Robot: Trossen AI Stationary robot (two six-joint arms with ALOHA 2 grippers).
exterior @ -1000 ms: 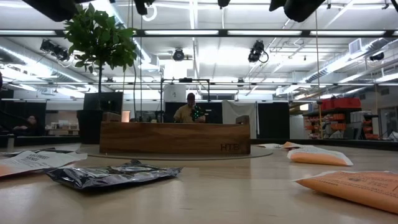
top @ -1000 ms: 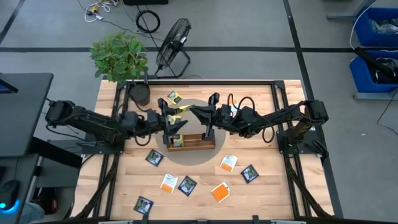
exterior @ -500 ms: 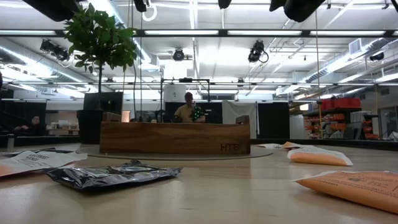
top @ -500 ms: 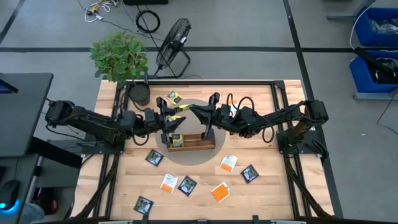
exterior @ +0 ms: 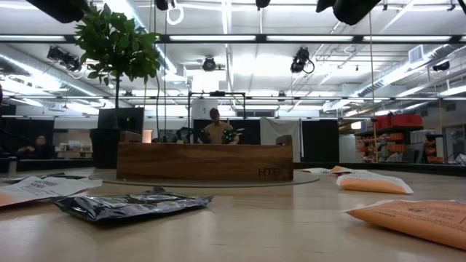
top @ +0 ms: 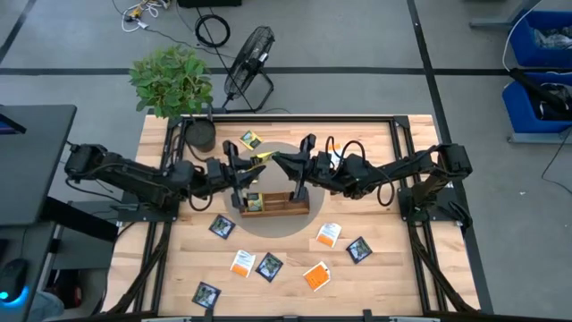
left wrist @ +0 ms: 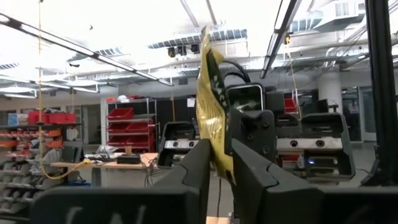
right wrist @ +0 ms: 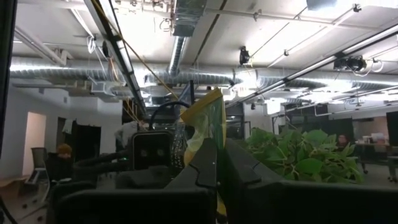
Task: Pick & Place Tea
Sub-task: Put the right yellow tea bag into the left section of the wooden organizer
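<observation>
Left claw (top: 248,166), reaching in from the table's left edge toward the middle, fingers (left wrist: 198,167) closing on a yellow-green tea sachet (left wrist: 211,109) that stands on edge between them, held above the table. Right claw (top: 279,161), reaching in from the right edge, fingers (right wrist: 210,165) pressed together on the same yellow-green sachet, so that both claws meet over the table's centre, just behind the long wooden tray (top: 273,203).

The tray lies at mid-table; a yellow-green sachet (top: 254,204) sits in its left end. Another yellow-green sachet (top: 250,139) lies flat toward the rear edge, right of the potted plant (top: 172,82) standing at the rear left corner.

Along the front half of the table (top: 375,268), from left to right: dark navy sachet (top: 206,294) at the front edge; dark navy sachet (top: 222,227) near the tray's left end; orange-and-white sachet (top: 242,262); dark navy sachet (top: 269,266) just beside it; orange sachet (top: 316,276); orange-and-white sachet (top: 329,235); dark navy sachet (top: 358,249).
</observation>
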